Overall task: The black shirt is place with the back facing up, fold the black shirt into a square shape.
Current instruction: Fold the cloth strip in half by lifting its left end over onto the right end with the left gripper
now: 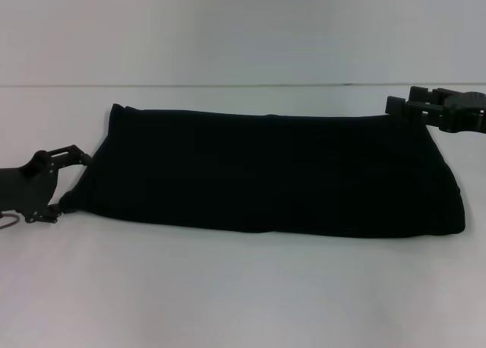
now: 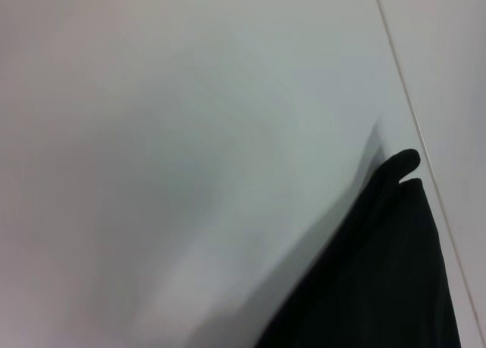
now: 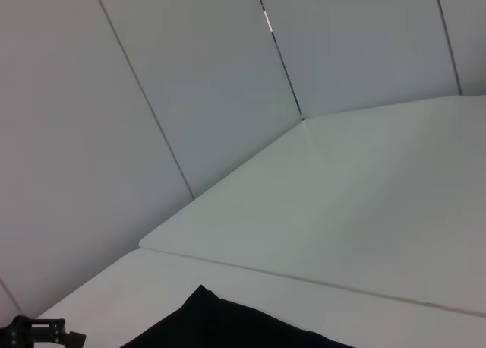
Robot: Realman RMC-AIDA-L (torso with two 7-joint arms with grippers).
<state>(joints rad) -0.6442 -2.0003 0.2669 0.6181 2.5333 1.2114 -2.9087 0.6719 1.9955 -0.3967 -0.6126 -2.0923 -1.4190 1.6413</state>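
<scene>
The black shirt (image 1: 266, 173) lies on the white table (image 1: 228, 287) as a wide flat band with plain black cloth up; no print shows. My left gripper (image 1: 76, 184) is at the shirt's left end, fingers spread, one above and one below the near-left corner, holding nothing. My right gripper (image 1: 408, 101) hovers at the shirt's far-right corner, fingers apart and empty. The shirt's edge shows in the left wrist view (image 2: 380, 287) and the right wrist view (image 3: 220, 325). The left gripper (image 3: 38, 334) also shows far off in the right wrist view.
White wall panels (image 1: 243, 29) stand behind the table's far edge. Bare table lies in front of the shirt and to both sides. A seam (image 3: 304, 279) crosses the table surface in the right wrist view.
</scene>
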